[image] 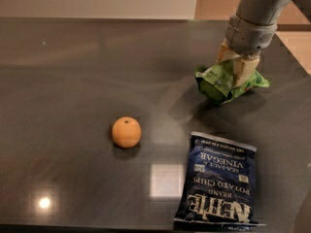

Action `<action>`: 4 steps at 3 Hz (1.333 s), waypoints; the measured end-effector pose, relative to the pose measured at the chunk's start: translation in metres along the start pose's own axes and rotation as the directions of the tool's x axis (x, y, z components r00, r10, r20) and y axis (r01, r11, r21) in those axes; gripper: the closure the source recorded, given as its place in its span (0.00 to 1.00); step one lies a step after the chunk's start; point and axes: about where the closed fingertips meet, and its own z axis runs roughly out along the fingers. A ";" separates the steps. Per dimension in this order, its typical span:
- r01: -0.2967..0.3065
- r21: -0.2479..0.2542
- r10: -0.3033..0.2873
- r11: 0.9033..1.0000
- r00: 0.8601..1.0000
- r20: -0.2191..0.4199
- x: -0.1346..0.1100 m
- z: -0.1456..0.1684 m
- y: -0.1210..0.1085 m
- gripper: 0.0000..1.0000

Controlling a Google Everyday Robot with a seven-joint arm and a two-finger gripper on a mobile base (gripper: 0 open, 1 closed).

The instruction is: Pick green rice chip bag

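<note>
The gripper [236, 71] is at the far right of the table [73, 72], its pale fingers pinched on the top of the green bag [216, 81]. I can't tell whether the bag's underside is clear of the surface. It looks light, crinkly and slick, so a pinch on the bunched upper fold seems the surest hold. The dark tabletop is glossy and throws back ceiling lights. An orange [126, 132] and a blue bag [218, 183] lie nearer, well apart.
</note>
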 end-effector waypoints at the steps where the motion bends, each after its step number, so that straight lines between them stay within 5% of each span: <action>1: -0.015 0.088 0.014 0.996 1.000 0.004 -0.012 -0.035 -0.027 1.00; 3: -0.063 0.218 0.060 0.974 0.998 0.018 -0.051 -0.105 -0.047 1.00; 4: -0.062 0.257 0.060 0.964 0.998 0.017 -0.050 -0.107 -0.058 1.00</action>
